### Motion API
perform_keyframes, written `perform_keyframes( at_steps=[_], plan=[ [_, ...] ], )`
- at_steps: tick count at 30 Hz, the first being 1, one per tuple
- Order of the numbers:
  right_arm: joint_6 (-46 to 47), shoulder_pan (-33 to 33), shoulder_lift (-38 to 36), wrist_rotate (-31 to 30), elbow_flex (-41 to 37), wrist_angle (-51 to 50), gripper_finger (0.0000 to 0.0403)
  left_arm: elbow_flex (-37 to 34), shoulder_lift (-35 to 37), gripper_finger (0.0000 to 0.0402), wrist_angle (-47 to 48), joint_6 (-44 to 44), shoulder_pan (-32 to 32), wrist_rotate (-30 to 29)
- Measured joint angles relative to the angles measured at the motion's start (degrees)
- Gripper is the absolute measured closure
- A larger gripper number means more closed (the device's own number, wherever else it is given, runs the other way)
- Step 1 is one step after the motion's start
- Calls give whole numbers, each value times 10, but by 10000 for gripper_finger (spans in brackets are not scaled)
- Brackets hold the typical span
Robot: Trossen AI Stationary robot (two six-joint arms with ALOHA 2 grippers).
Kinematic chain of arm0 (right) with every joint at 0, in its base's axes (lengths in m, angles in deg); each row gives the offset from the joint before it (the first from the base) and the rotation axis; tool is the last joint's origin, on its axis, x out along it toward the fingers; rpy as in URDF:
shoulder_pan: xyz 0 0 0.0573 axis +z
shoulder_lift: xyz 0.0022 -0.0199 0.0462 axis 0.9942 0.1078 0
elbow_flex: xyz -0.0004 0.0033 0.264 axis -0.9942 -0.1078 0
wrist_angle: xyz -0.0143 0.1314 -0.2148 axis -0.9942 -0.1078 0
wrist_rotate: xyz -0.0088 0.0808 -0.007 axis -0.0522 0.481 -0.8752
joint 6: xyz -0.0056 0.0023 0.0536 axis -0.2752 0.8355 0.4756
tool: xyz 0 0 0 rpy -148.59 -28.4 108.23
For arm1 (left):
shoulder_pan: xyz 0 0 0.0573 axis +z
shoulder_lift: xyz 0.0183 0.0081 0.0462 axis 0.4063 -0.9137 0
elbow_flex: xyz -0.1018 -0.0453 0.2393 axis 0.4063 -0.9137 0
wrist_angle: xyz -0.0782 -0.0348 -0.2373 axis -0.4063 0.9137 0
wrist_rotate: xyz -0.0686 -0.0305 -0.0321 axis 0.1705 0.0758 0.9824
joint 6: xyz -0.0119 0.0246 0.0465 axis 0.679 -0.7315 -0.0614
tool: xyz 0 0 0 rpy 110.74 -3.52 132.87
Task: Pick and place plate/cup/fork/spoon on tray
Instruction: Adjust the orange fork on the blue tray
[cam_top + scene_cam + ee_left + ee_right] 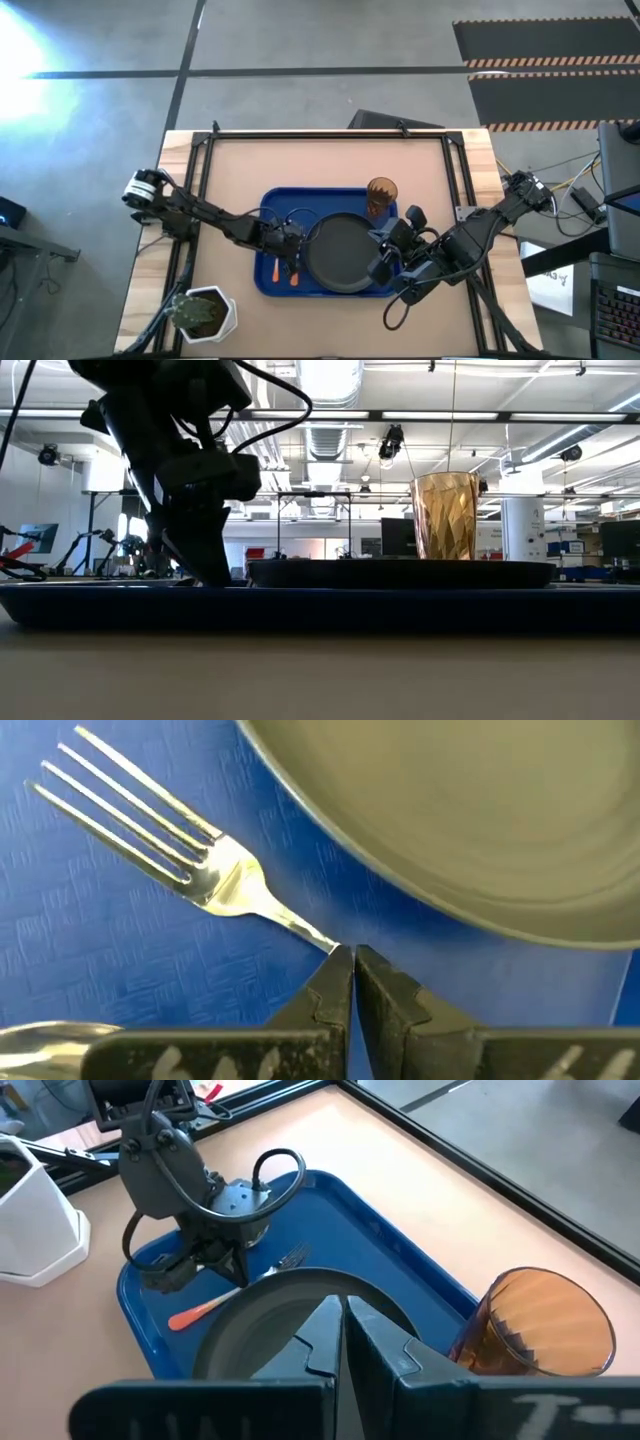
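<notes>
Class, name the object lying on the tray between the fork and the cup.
The plate lies between the fork and cup, shown in the high view.

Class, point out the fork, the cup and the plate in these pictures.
fork [215,880], left wrist view, base of the tines.
cup [445,515], low view, ribbed wall.
plate [340,255], high view, flat centre.

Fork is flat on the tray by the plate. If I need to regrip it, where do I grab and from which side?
Take the fork by its neck or orange handle, coming straight down from above. It lies flat on the tray with tines pointing away, and the plate rim crowds one side.
</notes>
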Motion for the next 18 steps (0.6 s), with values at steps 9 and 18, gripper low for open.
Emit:
perform_keyframes(
  at_steps=[9, 18],
  plan=[
    [-1, 0, 0, 0, 0, 0, 394, -9, 5, 402, 9, 35, -1, 14],
    [-1, 0, 0, 1, 0, -1, 394, -16, 10, 402, 40, 73, -15, 24]
  ],
)
